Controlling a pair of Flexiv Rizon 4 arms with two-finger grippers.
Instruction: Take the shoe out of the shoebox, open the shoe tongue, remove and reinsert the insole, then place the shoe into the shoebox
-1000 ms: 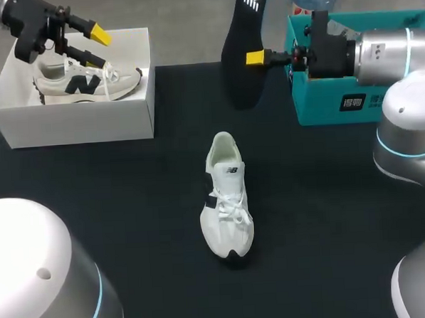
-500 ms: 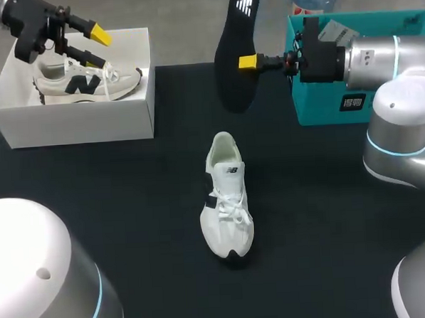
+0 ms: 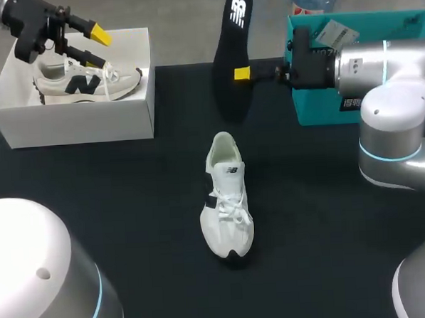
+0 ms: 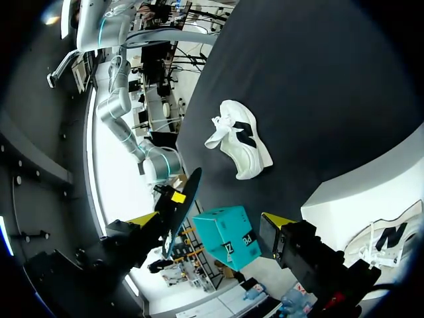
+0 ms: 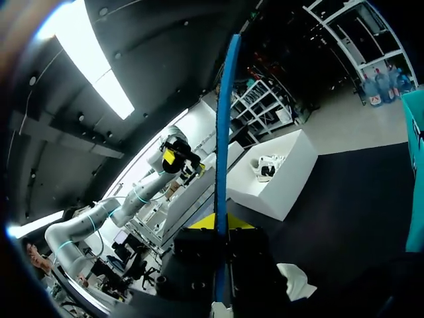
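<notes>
Since reinsertion seems next, insole (image 3: 232,58) is held upright, clamped by right gripper (image 3: 242,74) at 12 o'clock of shoe (image 3: 226,194); left gripper (image 3: 93,48), spread apart, is parked at 10 o'clock.

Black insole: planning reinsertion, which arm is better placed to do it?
Likely right: the right hand grips the black foam insole near the white lace-up sneaker; the left hand hovers over the white cardboard shoebox.
</notes>
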